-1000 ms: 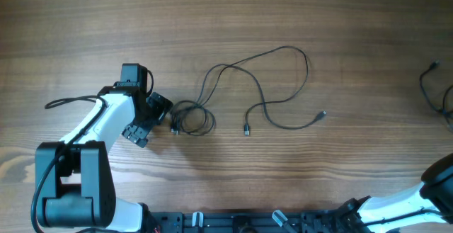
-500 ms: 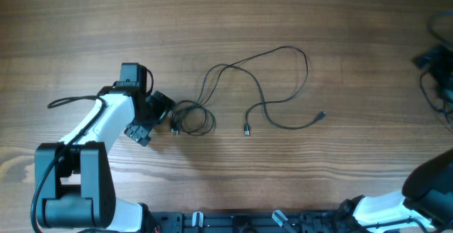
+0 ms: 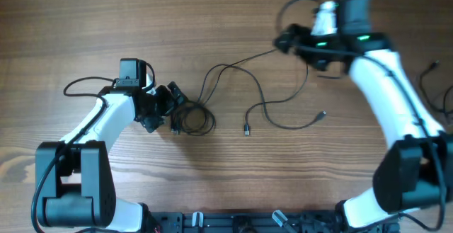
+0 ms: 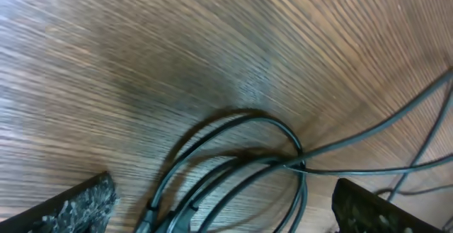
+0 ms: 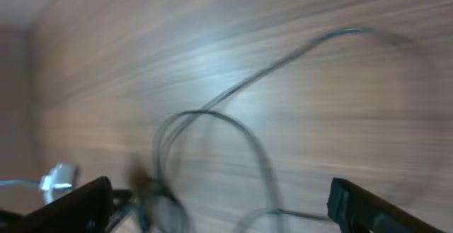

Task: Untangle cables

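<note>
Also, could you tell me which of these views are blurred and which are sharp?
Left wrist: the thin black cables are crisp, the brown wooden table streaked toward the edges. Right wrist: motion-blurred throughout, the cable loops soft. Overhead: sharp, except the smeared white right arm.
</note>
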Motion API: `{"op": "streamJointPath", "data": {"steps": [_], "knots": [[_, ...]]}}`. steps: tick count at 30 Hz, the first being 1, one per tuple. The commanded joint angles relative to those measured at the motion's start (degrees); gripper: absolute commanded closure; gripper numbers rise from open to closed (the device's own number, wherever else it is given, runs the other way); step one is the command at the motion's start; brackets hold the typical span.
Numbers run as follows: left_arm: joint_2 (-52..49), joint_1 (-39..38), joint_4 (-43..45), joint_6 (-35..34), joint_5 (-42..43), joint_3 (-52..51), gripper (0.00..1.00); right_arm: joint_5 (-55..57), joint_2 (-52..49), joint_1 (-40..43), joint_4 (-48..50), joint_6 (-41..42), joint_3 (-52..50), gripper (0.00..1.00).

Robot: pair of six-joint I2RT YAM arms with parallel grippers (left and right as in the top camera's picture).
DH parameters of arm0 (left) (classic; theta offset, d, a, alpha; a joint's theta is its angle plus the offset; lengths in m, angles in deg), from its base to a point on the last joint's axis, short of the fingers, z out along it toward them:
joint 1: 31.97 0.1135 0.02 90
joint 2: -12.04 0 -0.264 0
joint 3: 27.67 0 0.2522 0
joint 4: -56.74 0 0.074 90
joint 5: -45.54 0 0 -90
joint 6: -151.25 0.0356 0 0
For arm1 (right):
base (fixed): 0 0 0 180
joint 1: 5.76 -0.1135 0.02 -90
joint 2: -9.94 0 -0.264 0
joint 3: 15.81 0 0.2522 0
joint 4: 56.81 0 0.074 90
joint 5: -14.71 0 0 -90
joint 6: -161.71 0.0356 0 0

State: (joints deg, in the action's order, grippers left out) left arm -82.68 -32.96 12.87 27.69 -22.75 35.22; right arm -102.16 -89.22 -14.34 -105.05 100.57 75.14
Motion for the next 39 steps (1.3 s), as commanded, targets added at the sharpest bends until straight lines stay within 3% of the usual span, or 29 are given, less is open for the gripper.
{"op": "streamJointPath", "data": {"steps": [1,10,13,16,17,20,29,35,39], "knots": [[-0.7,0.1,0.2,2.3,1.9,-0.6,0.00,2.9,-4.6,-7.4,6.2,11.7,-3.0,0.16],[-0.7,0.1,0.2,2.3,1.2,-0.6,0.00,6.0,-17.2,-20.1,22.5,18.1,-3.6,0.30],[-0.7,0.1,0.2,2.3,1.2,-0.6,0.00,6.3,-20.8,-21.6,23.5,21.1,-3.6,0.50],[-0.7,0.1,0.2,2.3,1.2,-0.6,0.00,6.3,-22.4,-22.4,23.5,21.6,-3.6,0.87],[-0.7,0.1,0.2,2.3,1.2,-0.6,0.00,6.3,-22.4,-22.4,23.3,21.4,-3.6,0.96],[-0.7,0.1,0.4,2.5,1.2,-0.6,0.00,5.4,-21.2,-22.3,23.5,20.5,-3.6,0.96],[-0.7,0.1,4.5,22.2,12.1,-0.6,0.00,5.1,-8.9,-22.2,19.8,9.6,-3.6,0.95],[-0.4,0.1,9.8,23.1,14.2,-0.6,0.01,5.2,-2.8,-22.2,10.2,4.0,-3.6,0.96],[-0.1,-0.1,15.1,23.1,21.2,-0.6,0.03,5.2,0.3,-22.2,2.6,-0.4,-3.6,0.96]]}}
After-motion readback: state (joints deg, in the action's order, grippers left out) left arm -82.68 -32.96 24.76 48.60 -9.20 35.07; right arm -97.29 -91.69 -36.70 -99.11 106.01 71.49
